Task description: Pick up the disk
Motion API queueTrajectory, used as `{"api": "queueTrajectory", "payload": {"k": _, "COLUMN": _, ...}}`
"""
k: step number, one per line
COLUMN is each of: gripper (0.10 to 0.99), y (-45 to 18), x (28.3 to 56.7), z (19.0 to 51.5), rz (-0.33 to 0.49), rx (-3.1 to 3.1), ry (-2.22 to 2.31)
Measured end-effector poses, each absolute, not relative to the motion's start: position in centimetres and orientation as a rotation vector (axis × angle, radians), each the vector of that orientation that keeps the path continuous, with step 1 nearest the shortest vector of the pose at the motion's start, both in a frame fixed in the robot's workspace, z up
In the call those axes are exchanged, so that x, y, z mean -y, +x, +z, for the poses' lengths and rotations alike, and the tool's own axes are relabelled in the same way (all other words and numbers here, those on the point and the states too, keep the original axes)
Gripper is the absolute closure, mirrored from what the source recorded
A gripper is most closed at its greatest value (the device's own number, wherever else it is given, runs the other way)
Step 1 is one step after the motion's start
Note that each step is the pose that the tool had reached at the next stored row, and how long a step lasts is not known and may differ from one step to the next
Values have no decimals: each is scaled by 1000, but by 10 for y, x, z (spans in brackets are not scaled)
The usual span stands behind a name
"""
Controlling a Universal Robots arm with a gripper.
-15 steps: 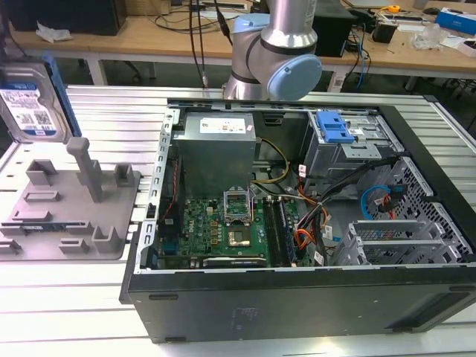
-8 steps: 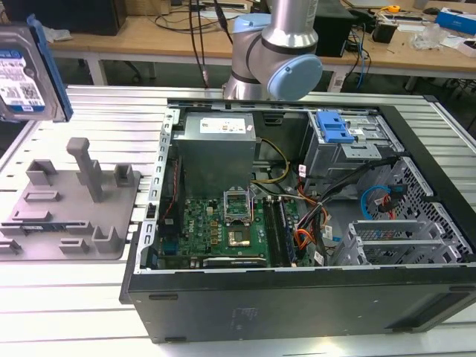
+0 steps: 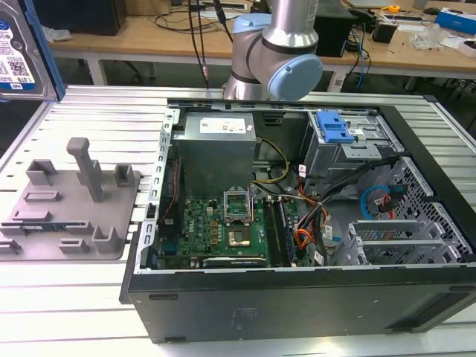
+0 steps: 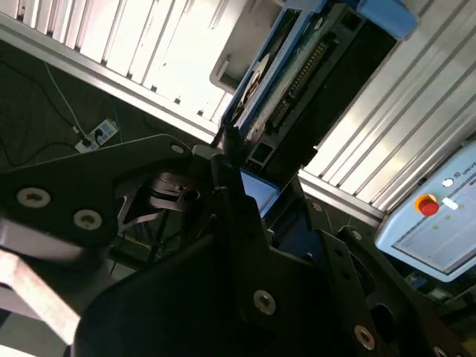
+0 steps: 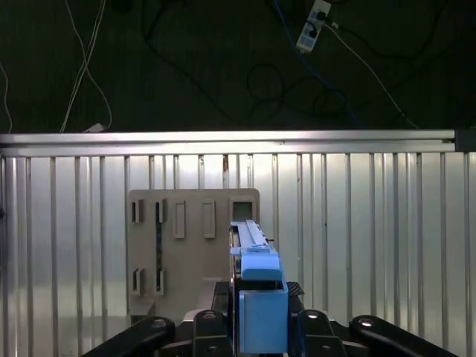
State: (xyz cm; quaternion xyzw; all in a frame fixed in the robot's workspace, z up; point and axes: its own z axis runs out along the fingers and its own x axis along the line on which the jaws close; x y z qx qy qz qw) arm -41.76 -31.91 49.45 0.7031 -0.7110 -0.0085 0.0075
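Clearly the fingers [image 5: 260, 327] clamp the disk [image 5: 256, 290] edge-on above the grey tray [image 5: 186, 245], its label hidden.

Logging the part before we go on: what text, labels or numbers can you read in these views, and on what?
Label on the disk, held in the gripper: blue and white print, too blurred to read.
Sticker on the power supply: too small to read.
Screen of the pendant: blurred, unreadable.
Grey tray: no print seen.
Nothing can be read for certain.

Electronics lab, opened computer case [image 3: 297, 223], slatted aluminium table [image 3: 97, 104], cluttered workbenches [image 3: 149, 33]
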Motion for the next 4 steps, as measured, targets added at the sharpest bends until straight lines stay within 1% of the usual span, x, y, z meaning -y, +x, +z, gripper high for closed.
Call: {"api": "queueTrajectory", "payload": {"k": 4, "gripper": 722, "y": -418, "x": 319, "z": 495, "rz": -27, "rx": 2223, "ry": 2198}}
